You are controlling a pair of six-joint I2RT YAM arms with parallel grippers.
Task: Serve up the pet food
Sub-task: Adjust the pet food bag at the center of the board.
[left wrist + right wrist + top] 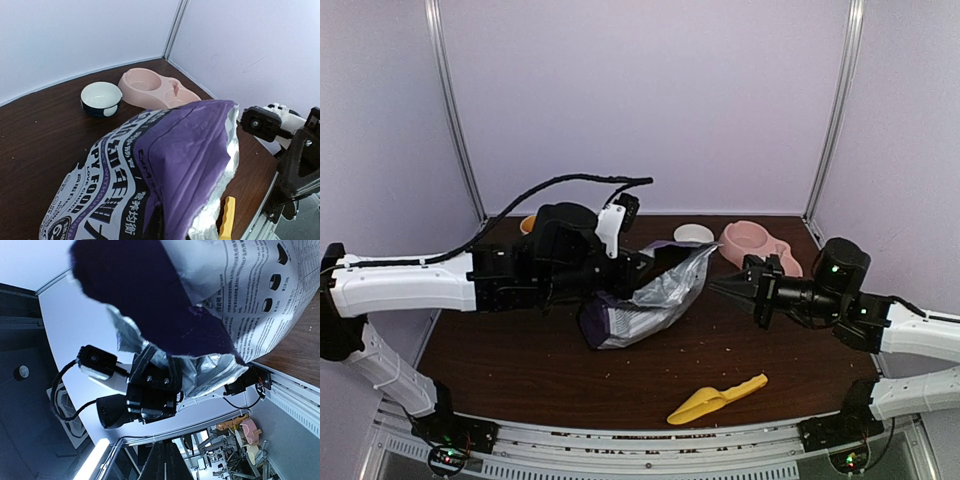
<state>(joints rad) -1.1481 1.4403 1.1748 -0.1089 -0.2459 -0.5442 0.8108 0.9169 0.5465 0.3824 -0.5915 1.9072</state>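
Purple bag in left gripper, arm level

Tilted bag blocks table centre; front strip beside scoop seemingly open

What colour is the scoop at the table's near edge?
Yellow scoop, clearest in the top external view.

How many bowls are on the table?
2: a small white bowl at the back, a pink double bowl right of it. An orange thing behind the left arm may be one.
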